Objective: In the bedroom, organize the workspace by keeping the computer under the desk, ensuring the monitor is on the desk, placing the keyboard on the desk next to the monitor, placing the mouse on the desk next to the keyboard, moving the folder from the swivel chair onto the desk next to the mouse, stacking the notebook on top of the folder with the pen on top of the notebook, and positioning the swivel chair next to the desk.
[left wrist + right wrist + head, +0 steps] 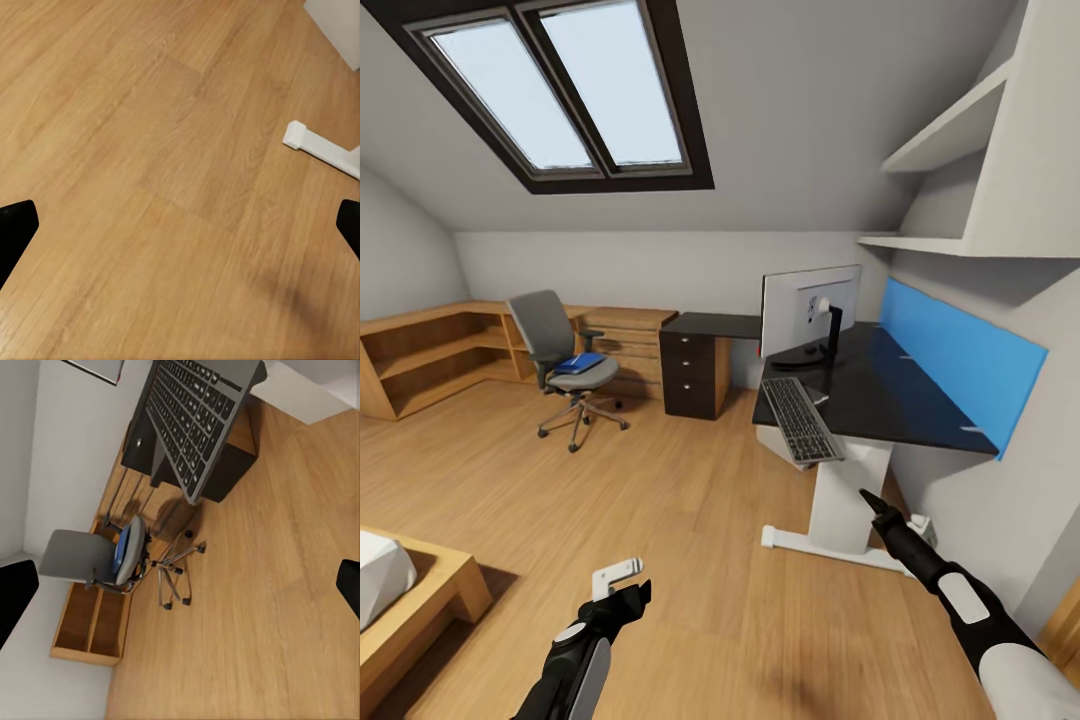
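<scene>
Left hand [180, 225] fingertips are cropped at the wrist frame's sides, same for right hand [180, 592]. Monitor [810, 312] shows its back only, screen hidden; bed [405, 600] is cut by the frame edge. On the swivel chair [565, 365], the folder [580, 363] is too small to tell if anything lies on it.

Both arms are glossy black with white-grey panels, ending in slim black hands.

Pale walls [660, 262] — skylight [560, 85], wood floor [690, 540]
</scene>
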You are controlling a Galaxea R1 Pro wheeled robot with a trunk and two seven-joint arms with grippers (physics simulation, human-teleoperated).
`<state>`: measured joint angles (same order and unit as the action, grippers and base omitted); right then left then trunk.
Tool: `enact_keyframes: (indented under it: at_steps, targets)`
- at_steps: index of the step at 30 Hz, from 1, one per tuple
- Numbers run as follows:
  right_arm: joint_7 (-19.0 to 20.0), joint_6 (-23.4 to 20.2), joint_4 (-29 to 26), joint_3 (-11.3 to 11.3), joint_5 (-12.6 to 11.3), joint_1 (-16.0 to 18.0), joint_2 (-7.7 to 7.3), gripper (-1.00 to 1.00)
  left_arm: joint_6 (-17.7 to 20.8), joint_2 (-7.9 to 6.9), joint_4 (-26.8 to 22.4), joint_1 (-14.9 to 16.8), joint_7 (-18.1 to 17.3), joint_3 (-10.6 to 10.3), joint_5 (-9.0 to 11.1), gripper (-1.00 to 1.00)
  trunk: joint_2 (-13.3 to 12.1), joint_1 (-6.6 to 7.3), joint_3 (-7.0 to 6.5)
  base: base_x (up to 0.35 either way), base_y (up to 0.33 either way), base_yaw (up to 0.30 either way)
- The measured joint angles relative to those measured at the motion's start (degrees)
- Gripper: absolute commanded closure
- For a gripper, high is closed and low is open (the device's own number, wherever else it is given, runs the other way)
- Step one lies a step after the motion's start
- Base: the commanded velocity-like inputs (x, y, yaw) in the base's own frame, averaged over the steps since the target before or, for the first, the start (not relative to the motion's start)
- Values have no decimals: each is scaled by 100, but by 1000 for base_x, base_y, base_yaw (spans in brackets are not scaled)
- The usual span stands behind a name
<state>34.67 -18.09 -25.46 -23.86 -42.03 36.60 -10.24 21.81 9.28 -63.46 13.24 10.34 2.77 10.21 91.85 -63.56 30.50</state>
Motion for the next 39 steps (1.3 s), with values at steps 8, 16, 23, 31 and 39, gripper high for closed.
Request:
enact_keyframes:
  at_steps: [8,16,23,31,39]
  targets:
    - [5,7,-3,0,7,0,-39,-100,0,0,0,0,2,0,0,-100,321,-176,144,0,0,0]
    - [11,26,-17,11,22,0,-44,-100,0,0,15,0,7,0,0,-100,642,-352,287,0,0,0]
    - [45,29,-43,29,1,0,-16,-100,0,0,21,0,8,0,0,-100,923,-505,413,0,0,0]
    - [52,-10,-43,19,-42,0,6,-100,0,0,21,0,8,0,0,-100,1244,-681,557,0,0,0]
    - [91,-89,-41,3,-199,0,11,-100,0,0,24,0,8,0,0,-100,1565,-857,700,0,0,0]
